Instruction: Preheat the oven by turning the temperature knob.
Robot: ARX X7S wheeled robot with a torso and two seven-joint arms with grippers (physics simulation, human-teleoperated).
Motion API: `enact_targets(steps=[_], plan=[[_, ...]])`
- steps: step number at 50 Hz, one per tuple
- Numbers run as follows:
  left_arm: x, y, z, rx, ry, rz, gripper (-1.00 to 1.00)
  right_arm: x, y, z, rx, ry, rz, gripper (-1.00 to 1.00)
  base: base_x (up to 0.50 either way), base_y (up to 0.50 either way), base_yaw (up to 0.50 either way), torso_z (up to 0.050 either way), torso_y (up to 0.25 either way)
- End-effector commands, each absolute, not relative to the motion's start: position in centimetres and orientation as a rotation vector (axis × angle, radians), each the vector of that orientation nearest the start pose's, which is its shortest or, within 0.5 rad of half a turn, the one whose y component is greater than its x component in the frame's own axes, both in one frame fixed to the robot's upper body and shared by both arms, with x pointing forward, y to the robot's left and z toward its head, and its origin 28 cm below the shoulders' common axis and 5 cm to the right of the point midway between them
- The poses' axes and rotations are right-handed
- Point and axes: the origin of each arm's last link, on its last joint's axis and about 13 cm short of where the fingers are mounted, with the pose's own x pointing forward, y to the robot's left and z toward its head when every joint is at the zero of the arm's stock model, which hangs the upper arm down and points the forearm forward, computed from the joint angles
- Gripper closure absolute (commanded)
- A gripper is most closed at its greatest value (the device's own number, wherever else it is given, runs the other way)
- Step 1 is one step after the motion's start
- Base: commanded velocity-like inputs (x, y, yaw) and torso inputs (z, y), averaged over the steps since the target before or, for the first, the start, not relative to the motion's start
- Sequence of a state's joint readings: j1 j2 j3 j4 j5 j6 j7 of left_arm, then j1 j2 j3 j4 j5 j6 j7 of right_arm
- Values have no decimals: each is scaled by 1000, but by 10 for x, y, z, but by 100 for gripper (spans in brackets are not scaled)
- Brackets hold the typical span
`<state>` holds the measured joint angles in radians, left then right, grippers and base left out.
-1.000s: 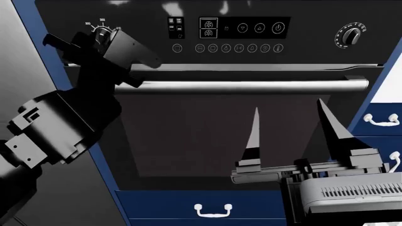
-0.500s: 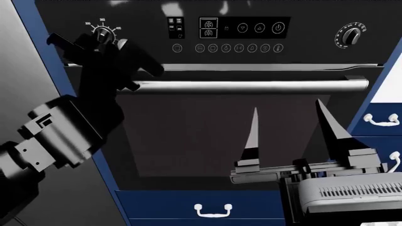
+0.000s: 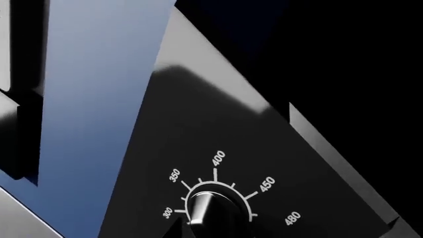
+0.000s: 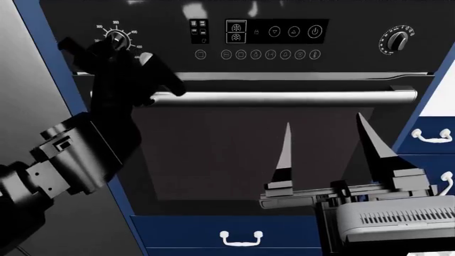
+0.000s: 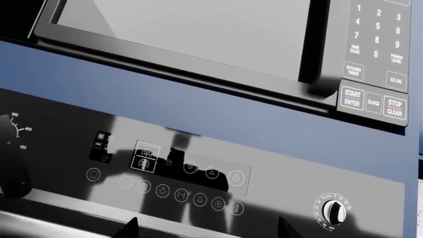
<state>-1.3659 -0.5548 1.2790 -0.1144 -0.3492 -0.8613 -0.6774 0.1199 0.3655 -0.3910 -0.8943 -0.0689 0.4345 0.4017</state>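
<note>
The black oven [image 4: 249, 154] fills the head view, with a silver bar handle [image 4: 284, 97] and a touch panel [image 4: 277, 32]. The temperature knob [image 4: 117, 37], ringed by numbers, sits at the panel's left end. My left gripper [image 4: 106, 50] is right against it from below and to the left. In the left wrist view the knob [image 3: 215, 214] is close, its silver pointer between 350 and 400. One dark fingertip [image 3: 174, 232] lies beside its edge and the other is hidden. My right gripper [image 4: 324, 119] is open and empty in front of the door glass.
A second knob [image 4: 397, 40] ringed by ticks sits at the panel's right end. Blue drawers with white handles lie below [image 4: 240, 238] and to the right [image 4: 430, 136]. A microwave [image 5: 198, 34] hangs above the oven. A grey panel [image 4: 29, 80] stands at the left.
My left arm has swung and its wrist has rotated. The gripper sits slightly lower, so more of the temperature knob shows in the head view. The right arm has barely moved.
</note>
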Motion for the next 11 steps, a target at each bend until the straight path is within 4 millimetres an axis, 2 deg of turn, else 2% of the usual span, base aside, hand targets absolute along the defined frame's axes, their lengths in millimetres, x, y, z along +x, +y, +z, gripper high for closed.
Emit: enact_targets(steps=[1, 6, 11], plan=[[368, 243, 234, 1056, -67, 219, 100, 174, -80, 169, -233, -570, 17, -100, 19, 0, -11, 0, 0], [370, 244, 235, 1151, -112, 258, 100, 174, -80, 169, -232, -571, 17, -100, 19, -1, -11, 2, 0], [370, 244, 234, 1159, -107, 264, 100, 174, -80, 169, -231, -572, 16, -100, 19, -1, -11, 2, 0]])
